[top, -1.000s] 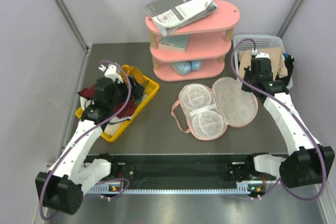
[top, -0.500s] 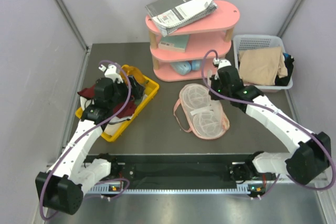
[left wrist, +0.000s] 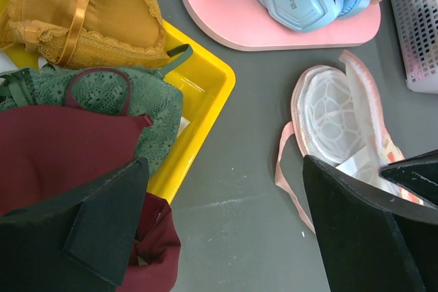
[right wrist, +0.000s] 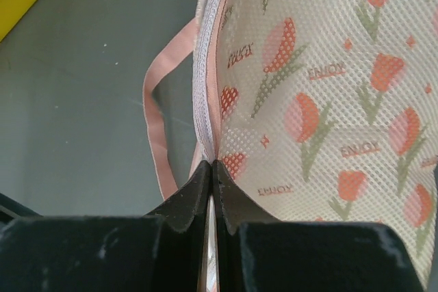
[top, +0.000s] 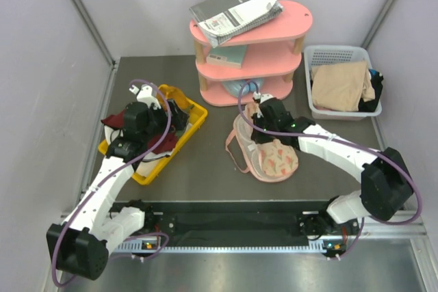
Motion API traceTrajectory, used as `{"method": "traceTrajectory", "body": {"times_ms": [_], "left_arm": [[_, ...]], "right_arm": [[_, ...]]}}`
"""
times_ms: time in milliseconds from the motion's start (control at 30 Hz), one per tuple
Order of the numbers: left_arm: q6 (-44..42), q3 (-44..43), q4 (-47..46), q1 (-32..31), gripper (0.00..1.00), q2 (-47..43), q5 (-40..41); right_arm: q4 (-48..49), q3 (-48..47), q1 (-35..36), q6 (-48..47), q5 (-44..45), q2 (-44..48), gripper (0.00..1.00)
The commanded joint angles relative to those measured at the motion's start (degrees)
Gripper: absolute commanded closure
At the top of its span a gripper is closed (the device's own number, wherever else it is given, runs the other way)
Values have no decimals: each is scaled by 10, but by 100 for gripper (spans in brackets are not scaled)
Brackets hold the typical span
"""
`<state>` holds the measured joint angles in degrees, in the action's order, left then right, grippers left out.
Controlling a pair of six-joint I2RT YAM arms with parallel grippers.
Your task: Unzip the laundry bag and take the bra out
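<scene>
The laundry bag [top: 274,158] lies mid-table, its tulip-print lid folded over the white mesh inside. My right gripper [top: 257,115] is shut on the lid's zipper edge; the right wrist view shows the fingertips [right wrist: 213,165] pinched on the seam of the bag [right wrist: 308,80], with the pink strap [right wrist: 154,114] beside it. The maroon bra [left wrist: 61,155] lies in the yellow bin [left wrist: 205,111], one fold hanging over the rim. My left gripper [left wrist: 226,230] is open and empty above the bin's corner, also seen from the top [top: 171,115].
A green lace garment [left wrist: 102,97] and a mustard one [left wrist: 89,18] share the bin. A pink three-tier shelf [top: 253,39] with books stands at the back. A white lattice basket [top: 342,52] holding beige cloth is at the back right.
My right gripper swung left from over the white basket to the bag, carrying the open lid across and folding it over the mesh half. The left arm has not moved.
</scene>
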<state>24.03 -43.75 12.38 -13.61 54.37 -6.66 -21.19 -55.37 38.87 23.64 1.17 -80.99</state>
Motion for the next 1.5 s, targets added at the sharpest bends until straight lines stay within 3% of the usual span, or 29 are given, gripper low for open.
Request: {"method": "traceTrajectory", "body": {"times_ms": [0,100,200,333,433,633,733,867,967,1100,1467], "left_arm": [[-7,2,-25,-1,1,-12,-2],[-8,1,-21,-1,1,-15,2],[-9,0,-15,-1,1,-16,13],[-7,1,4,-1,1,-17,80],[-3,-1,5,-1,1,-11,86],[7,-7,4,9,1,17,70],[14,-13,4,37,1,20,28],[13,-27,13,97,1,14,-14],[17,-34,34,148,1,7,-27],[8,-56,65,169,1,-13,-14],[-67,-117,141,169,1,-68,49]], "right_arm": [[35,-16,16,8,-27,-11,100],[19,-23,22,3,-34,-17,100],[9,-23,24,-2,-39,-11,90],[2,-18,24,-18,-42,10,51],[0,-17,22,-30,-36,29,30],[12,-5,-18,-51,-29,50,7],[33,18,-75,-56,-51,65,1],[48,47,-167,-64,-85,109,0],[45,62,-235,-69,-84,156,0],[31,72,-311,-72,-60,219,0],[42,116,-341,-70,31,374,0]]}}
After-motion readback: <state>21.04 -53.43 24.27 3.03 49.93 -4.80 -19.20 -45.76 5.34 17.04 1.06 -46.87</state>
